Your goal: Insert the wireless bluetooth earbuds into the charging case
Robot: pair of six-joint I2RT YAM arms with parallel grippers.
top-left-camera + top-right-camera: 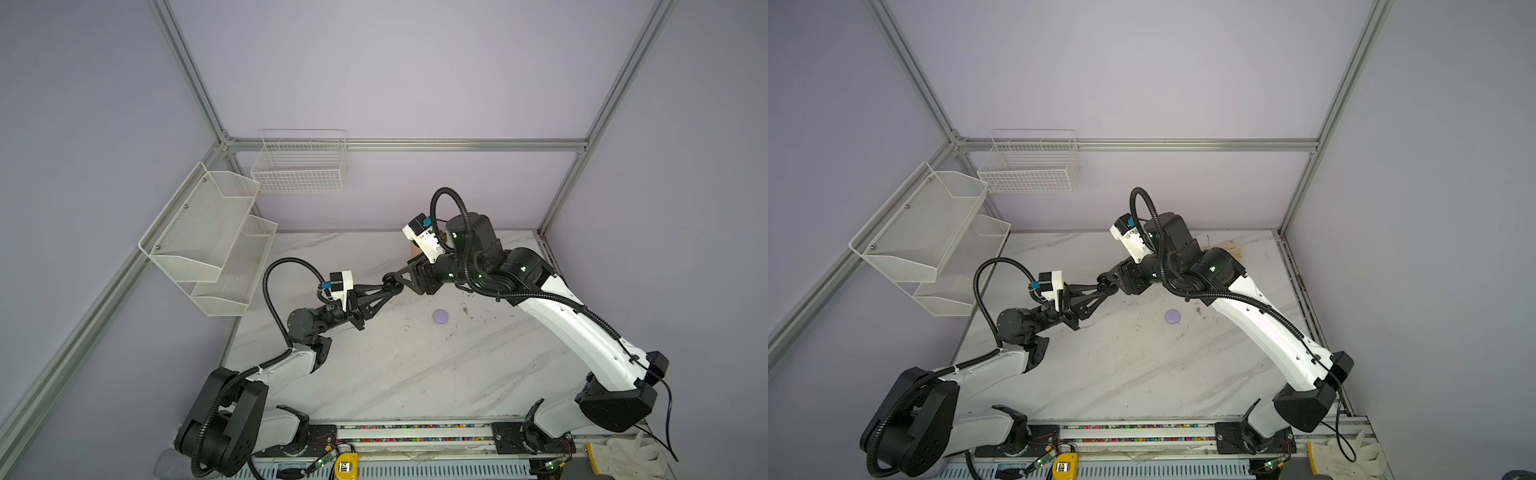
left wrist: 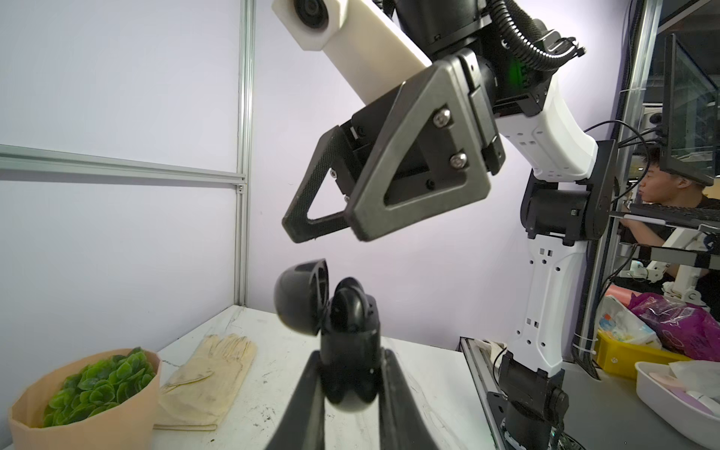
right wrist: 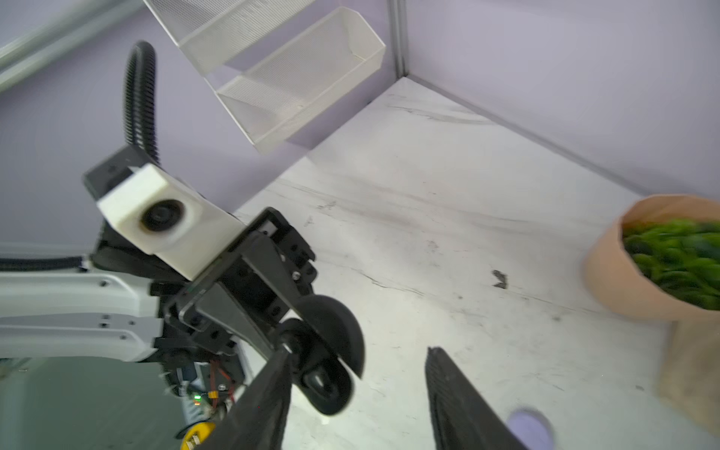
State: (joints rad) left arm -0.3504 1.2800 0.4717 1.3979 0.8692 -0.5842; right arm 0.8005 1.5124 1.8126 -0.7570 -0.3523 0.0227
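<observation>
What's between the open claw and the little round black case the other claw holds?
Nothing: the left wrist view shows only air between the right gripper and the round black case in the left gripper.

No legible text, brand, number or sign found in any view. Small label noted on yellow device (image 1: 345, 466) just below the front rail (image 1: 415, 434): too small to read. Print on coloured bags (image 2: 678, 323) beyond the rail: blurred, unreadable.
</observation>
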